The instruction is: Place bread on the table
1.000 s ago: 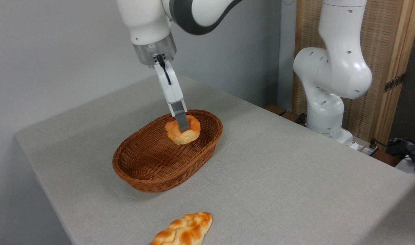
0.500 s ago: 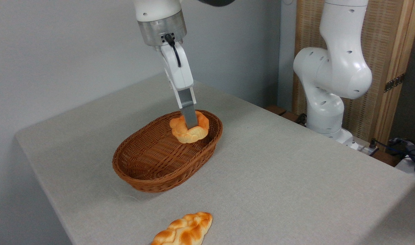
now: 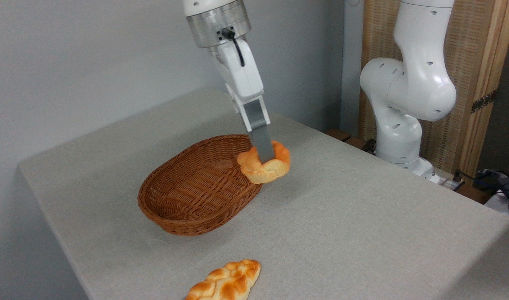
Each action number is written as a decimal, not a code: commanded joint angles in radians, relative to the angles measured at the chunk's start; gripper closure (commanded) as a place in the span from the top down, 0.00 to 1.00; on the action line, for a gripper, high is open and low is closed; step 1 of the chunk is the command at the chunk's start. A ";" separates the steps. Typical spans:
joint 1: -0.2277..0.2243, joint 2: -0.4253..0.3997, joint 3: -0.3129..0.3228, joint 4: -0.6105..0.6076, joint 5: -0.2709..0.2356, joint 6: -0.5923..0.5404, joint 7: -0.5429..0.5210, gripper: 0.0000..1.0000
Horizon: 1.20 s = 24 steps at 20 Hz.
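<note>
The small round golden-orange knotted bun (image 3: 266, 167) hangs in the air over the right rim of the brown wicker basket (image 3: 191, 196). My gripper (image 3: 264, 157) is shut on the bun from above, one grey finger (image 3: 261, 141) showing in front of it, the other hidden behind. The grey cloth table (image 3: 342, 216) lies below, with the bun's shadow just right of the basket.
A long flat braided loaf (image 3: 225, 281) lies near the table's front edge. The arm's white base (image 3: 406, 108) stands off the table's far right side. A grey wall runs behind the table on the left.
The gripper has carried the bun up and to the right, from inside the basket to above its right rim. The basket and the braided loaf have not moved.
</note>
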 commanded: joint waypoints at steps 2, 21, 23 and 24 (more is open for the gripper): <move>-0.008 -0.037 0.060 0.001 0.024 -0.043 0.067 0.65; -0.010 -0.037 0.059 0.002 0.084 -0.046 0.049 1.00; -0.011 -0.037 0.059 0.002 0.084 -0.046 0.047 1.00; -0.011 -0.035 0.057 0.002 0.084 -0.045 0.046 1.00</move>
